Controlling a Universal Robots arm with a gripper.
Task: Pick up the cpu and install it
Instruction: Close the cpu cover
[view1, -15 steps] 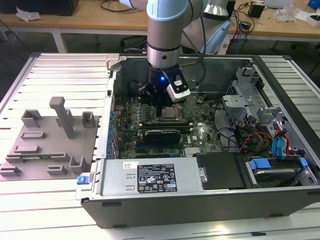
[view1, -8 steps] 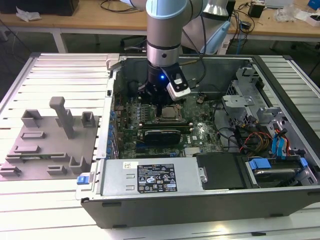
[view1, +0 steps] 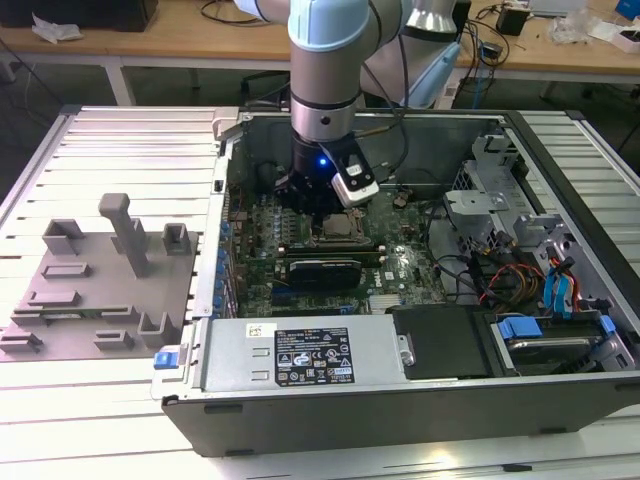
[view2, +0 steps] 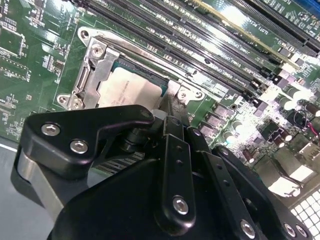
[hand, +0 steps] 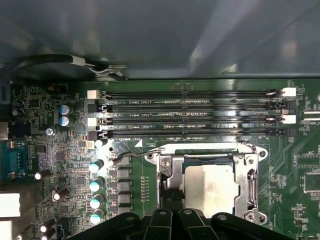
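1. The gripper (view2: 165, 120) hangs just above the socket (view2: 92, 67). It is closed, and not holding anything.
2. The cpu (view2: 127, 90) lies flat inside that socket.
3. It looks light, stiff, slick-topped and fragile, so it is best held by opposite edges.
4. Beyond run the memory slots (hand: 190, 112).

An open dark grey metal computer case (view1: 400, 410) sits on a pale slatted metal table (view1: 130, 130), with its green motherboard (view1: 255, 265) exposed. Beside it, on the exterior view's left, lies a grey plastic fixture plate with upright blocks (view1: 100, 300). Long black memory slots (hand: 190, 112) run side by side.
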